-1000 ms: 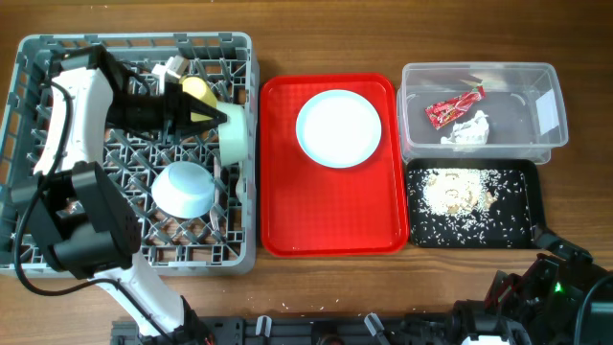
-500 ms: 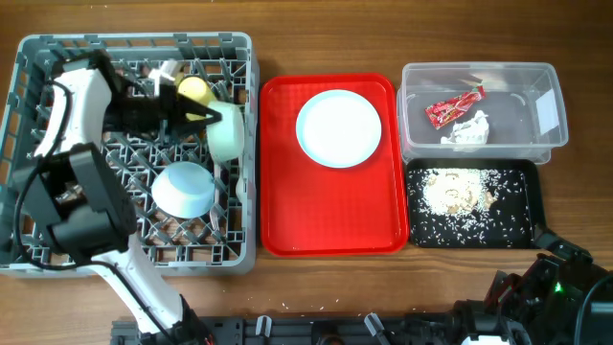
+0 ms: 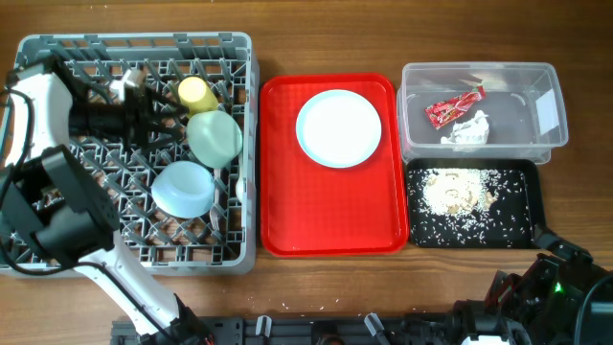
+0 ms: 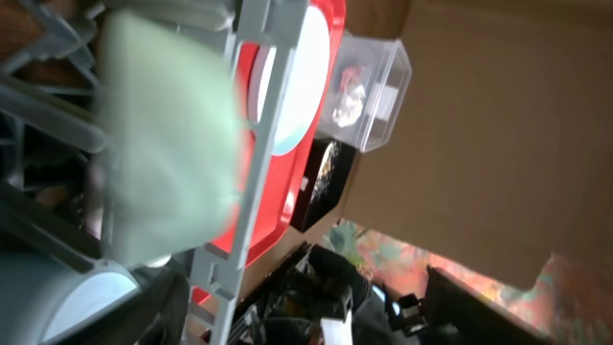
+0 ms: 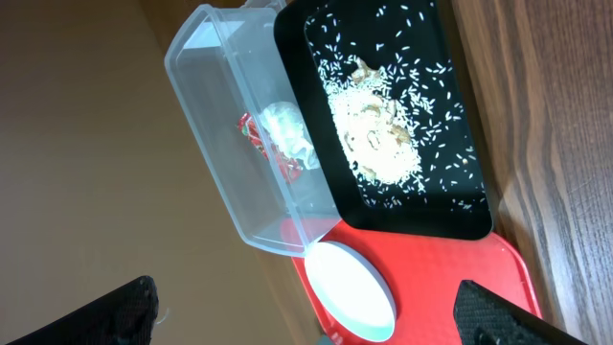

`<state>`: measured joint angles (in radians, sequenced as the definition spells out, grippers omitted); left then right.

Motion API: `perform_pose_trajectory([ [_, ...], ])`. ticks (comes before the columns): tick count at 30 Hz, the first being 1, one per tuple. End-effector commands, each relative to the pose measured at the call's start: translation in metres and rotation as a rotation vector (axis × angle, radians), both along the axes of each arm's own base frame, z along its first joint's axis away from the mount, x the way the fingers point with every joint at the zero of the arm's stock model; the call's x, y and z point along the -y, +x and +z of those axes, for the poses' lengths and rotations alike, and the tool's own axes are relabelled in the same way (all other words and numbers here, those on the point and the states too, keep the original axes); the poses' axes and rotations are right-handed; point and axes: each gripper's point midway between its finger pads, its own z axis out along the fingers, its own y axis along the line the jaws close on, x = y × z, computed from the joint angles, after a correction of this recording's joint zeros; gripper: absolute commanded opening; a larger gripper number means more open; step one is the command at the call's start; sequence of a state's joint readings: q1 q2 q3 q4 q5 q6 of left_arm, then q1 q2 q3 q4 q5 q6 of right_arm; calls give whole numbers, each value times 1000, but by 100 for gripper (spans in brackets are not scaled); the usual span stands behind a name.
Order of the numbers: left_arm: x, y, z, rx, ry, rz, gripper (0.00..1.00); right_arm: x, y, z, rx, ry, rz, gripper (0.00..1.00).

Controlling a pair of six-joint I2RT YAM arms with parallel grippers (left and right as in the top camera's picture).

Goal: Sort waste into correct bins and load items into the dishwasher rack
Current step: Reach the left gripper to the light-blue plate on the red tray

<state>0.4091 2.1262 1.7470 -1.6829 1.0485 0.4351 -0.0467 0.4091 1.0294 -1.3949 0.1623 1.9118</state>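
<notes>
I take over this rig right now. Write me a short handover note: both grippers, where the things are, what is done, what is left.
Left gripper: over the dishwasher rack, beside the mint green bowl. It is opening.
Right gripper: open and empty, at the bottom right of the overhead view.
Done: the mint green bowl, the yellow cup and a pale blue bowl are in the rack. The napkin and red wrapper are in the clear tub. The rice scraps are in the black tray.
Left: the plate lies on the red tray. I cannot make out the fork and spoon.
</notes>
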Motion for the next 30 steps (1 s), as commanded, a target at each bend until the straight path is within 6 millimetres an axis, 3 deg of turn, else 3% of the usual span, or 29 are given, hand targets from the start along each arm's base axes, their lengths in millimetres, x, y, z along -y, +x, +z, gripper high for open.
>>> perform_pose_trajectory([
  [1, -4, 4, 62, 98, 78, 67, 100, -1, -1, 0, 31, 115, -110, 100],
  [4, 11, -4, 90, 198, 161, 39, 99, -1, -1, 0, 31, 115, -110, 100],
  [6, 27, -10, 84, 154, 309, -3, 100, -1, -1, 0, 31, 115, -110, 99],
  [10, 105, -8, 85, 189, 275, -153, 100, -1, -1, 0, 31, 115, -110, 100],
  [14, 187, 12, 81, 341, 338, -244, 80, -1, -1, 0, 31, 115, -110, 100],
  [19, 276, 46, 50, 609, 736, -191, 74, -1, -1, 0, 31, 115, -110, 100],
  [24, 340, 36, 4, 750, 960, -234, 64, -1, -1, 0, 31, 115, -110, 100],
  [27, 353, 26, -36, 685, 1015, -253, 57, -1, -1, 0, 31, 115, -110, 100],
  [28, 352, 24, -49, 652, 1030, -262, 50, -1, -1, 0, 31, 115, -109, 100],
  [30, 341, 22, -76, 577, 1077, -282, 17, -1, -1, 0, 31, 115, -110, 100],
])
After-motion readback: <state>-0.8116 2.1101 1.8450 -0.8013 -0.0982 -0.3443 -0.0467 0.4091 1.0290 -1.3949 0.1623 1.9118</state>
